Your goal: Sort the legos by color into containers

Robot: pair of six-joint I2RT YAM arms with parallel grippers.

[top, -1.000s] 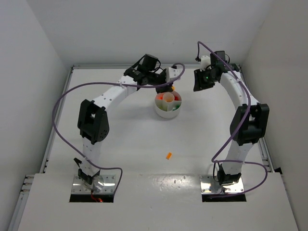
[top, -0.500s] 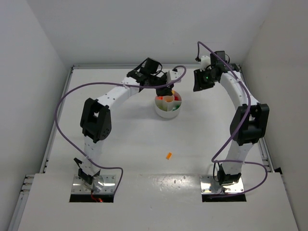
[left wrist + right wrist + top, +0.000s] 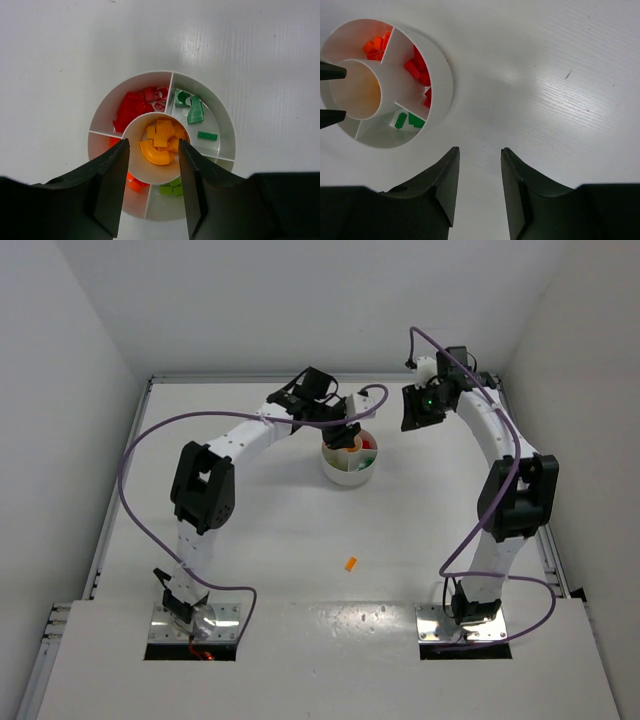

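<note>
The round white dish (image 3: 165, 73) holds the sorted legos. Red legos (image 3: 134, 106) and orange legos (image 3: 194, 109) lie in the far wedges, green ones (image 3: 133, 183) and light green ones (image 3: 172, 189) in the near wedges, and yellow ones (image 3: 160, 141) in the central cup. My left gripper (image 3: 153, 145) hangs open right over that cup with nothing between its fingers. In the top view it (image 3: 345, 436) covers the far side of the dish (image 3: 349, 476). One orange lego (image 3: 351, 564) lies alone on the table. My right gripper (image 3: 480, 150) is open and empty, beside the dish (image 3: 446, 85).
Both arms reach toward the back of the white table (image 3: 260, 530), the right gripper (image 3: 414, 408) to the right of the dish. White walls close in the table on three sides. Purple cables loop out from both arms.
My left gripper has come down a little, over the dish's centre, and its jaws have opened. The right arm has not moved.
</note>
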